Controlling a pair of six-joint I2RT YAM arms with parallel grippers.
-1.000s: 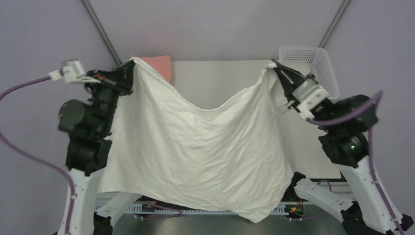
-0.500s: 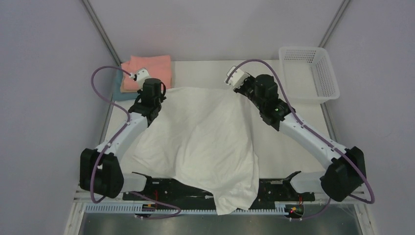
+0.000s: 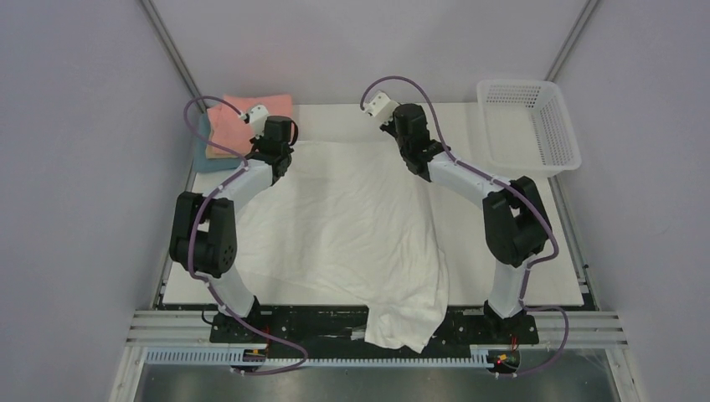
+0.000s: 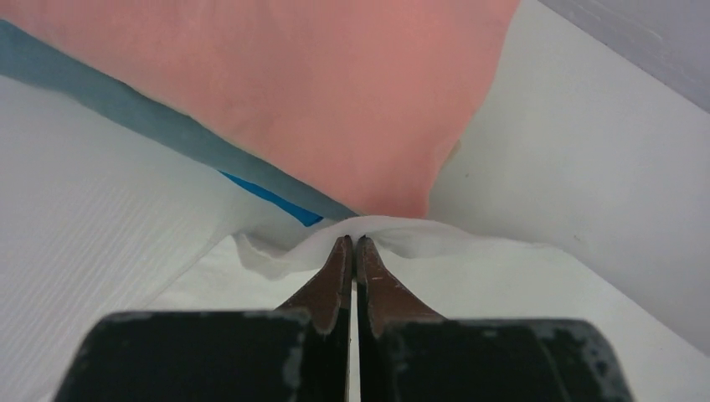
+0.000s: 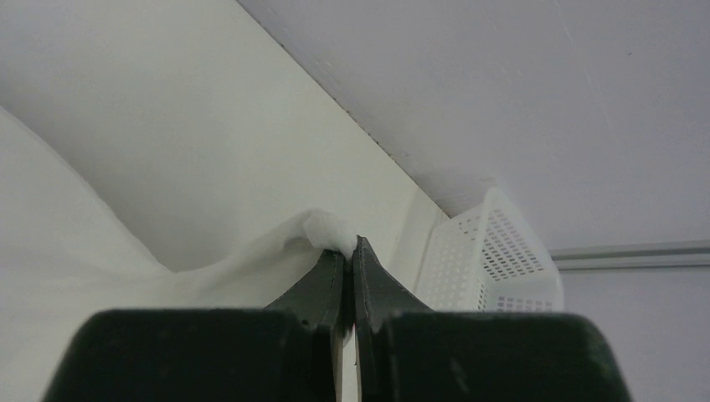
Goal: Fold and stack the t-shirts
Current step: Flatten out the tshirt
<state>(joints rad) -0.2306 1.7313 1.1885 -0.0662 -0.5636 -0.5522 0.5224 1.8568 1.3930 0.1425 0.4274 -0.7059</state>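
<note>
The large white t-shirt [image 3: 352, 226] lies spread on the table, its near end hanging over the front edge. My left gripper [image 3: 278, 141] is shut on the shirt's far left corner [image 4: 368, 228], next to the folded salmon-pink shirt [image 3: 248, 121] stacked on a blue one [image 4: 126, 117]. My right gripper [image 3: 405, 134] is shut on the shirt's far right corner [image 5: 331, 228]. Both grippers [image 4: 352, 243] [image 5: 350, 244] sit low at the table's far side. A tan shirt's edge shows in the folded stack.
A white lattice basket [image 3: 529, 126] stands at the far right corner, also in the right wrist view [image 5: 494, 255]. Grey walls enclose the table [image 3: 468, 244]. The arms arch from the near edge along both sides of the shirt.
Both grippers, holding the shirt's corners, came down from high up and moved to the table's far side. The shirt went from hanging to lying flat.
</note>
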